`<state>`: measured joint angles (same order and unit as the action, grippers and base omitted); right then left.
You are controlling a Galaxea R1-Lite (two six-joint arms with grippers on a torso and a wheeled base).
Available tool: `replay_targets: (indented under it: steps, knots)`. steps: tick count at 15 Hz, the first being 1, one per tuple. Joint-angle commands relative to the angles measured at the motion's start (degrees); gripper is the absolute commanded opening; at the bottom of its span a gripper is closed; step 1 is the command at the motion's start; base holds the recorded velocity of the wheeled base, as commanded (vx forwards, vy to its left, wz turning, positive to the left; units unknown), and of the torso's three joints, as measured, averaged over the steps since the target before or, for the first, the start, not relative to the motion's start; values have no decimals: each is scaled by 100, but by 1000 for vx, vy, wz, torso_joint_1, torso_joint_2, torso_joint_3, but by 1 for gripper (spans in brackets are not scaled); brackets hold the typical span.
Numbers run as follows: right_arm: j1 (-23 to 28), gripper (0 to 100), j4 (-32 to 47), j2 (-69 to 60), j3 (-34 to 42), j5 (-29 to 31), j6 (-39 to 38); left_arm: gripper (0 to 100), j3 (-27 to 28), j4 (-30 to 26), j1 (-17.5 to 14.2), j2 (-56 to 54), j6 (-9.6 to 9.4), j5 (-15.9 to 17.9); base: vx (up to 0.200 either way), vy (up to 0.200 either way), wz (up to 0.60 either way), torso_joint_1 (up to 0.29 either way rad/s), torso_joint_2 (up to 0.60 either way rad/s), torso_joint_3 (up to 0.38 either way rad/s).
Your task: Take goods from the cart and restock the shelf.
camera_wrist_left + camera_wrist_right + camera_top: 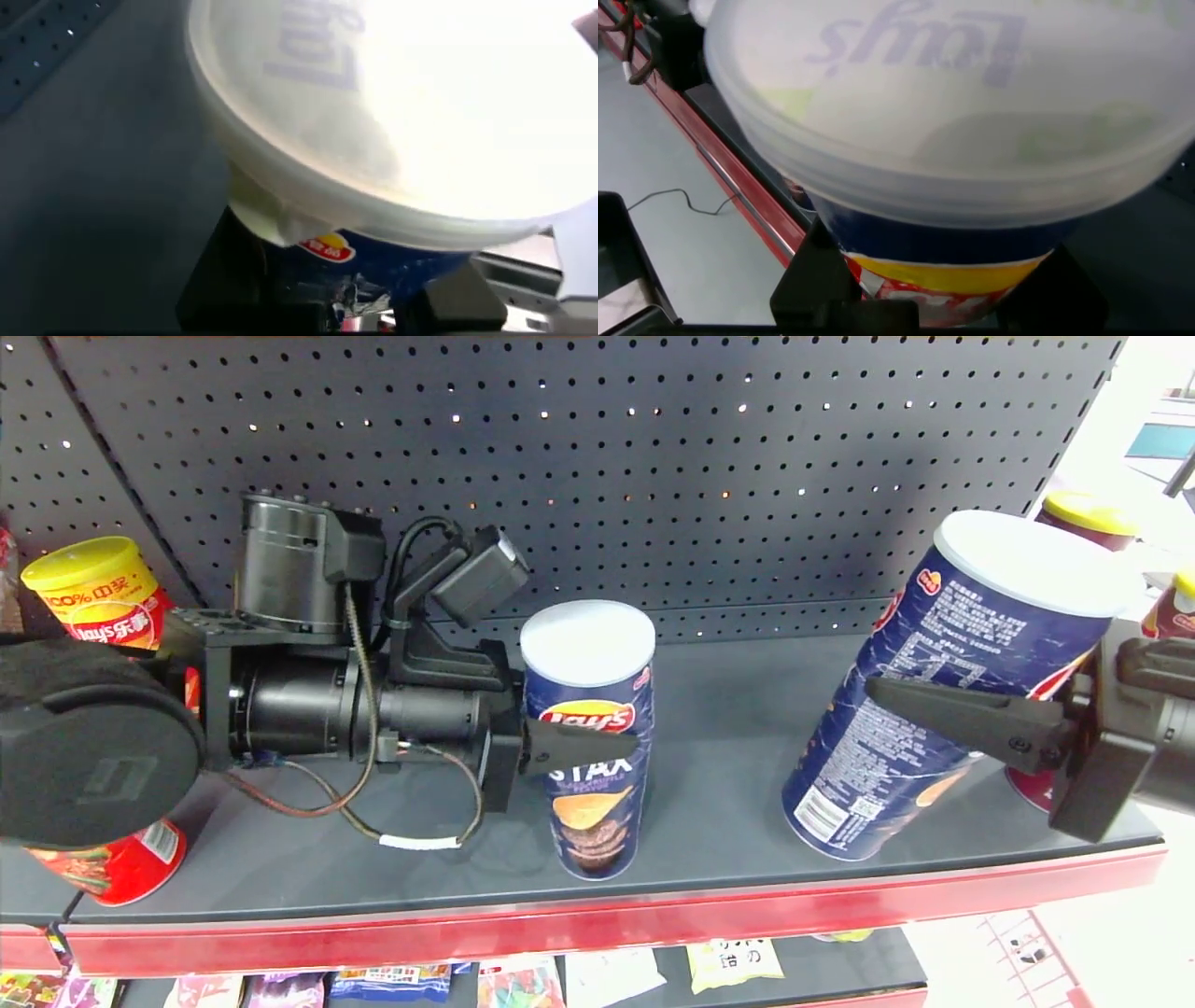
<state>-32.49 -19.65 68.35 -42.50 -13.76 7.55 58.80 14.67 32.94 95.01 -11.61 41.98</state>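
Note:
A blue chip can with a white lid (588, 737) stands upright on the grey shelf (728, 775), near its front edge. My left gripper (579, 747) is shut on its middle from the left side. The left wrist view looks down on this can's lid (411, 112). To the right, a second blue can (943, 691) is held tilted over the shelf, its base above the board. My right gripper (934, 714) is shut on it from the right. The right wrist view has that can's lid (952, 103) close up.
A yellow-lidded red can (98, 593) stands at the left. More red cans (1088, 523) stand behind the tilted can. The pegboard back wall (597, 457) rises behind. The shelf's red front lip (607, 924) runs below.

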Motion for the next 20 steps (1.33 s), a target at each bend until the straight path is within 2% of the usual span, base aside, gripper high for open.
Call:
replay_targets:
  steps: [1, 11, 12, 18, 20]
  knots:
    - [-3, 0, -4, 3, -4, -4, 1, 0, -342, -8, 46, -422, -8, 3, 0, 0, 0, 0, 0, 0]
    - [-3, 0, -4, 55, -48, -4, 10, 0, -474, -8, 46, -457, -17, -15, 0, 0, 0, 0, 0, 0]
    - [-3, 0, -4, 152, -127, -4, 10, 100, -474, -8, 55, -466, -17, -15, 0, 0, 0, 0, 0, 0]
    - [-12, 0, -4, 1163, -989, -21, 36, 100, -632, -8, 37, -624, 0, -32, 0, 0, 0, 0, 0, 0]
    - [-21, 0, -4, 1752, -1516, -21, 45, 100, -1072, -8, 37, -994, 0, -41, 0, 0, 0, 0, 0, 0]
